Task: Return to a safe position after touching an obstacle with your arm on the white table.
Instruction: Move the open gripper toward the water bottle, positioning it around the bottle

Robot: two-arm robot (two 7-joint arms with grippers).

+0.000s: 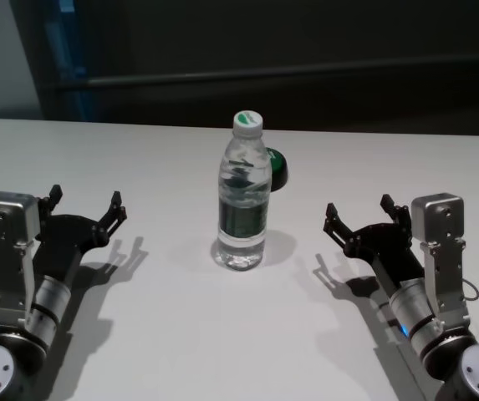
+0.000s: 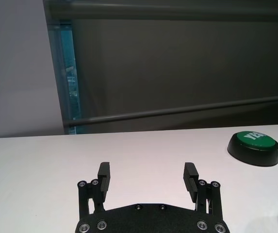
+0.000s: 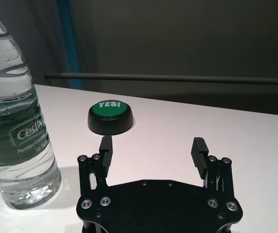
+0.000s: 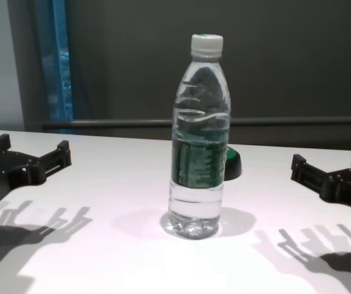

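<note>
While both the left gripper [image 1: 84, 208] and right gripper [image 1: 363, 214] hover spread and empty, a careless inward swing could topple the water bottle [image 1: 244, 194] on the desk [image 1: 164, 334].

Head cam looks down, chest cam low & level; both share bottle [image 1: 243, 200], wrist cams face forward
</note>
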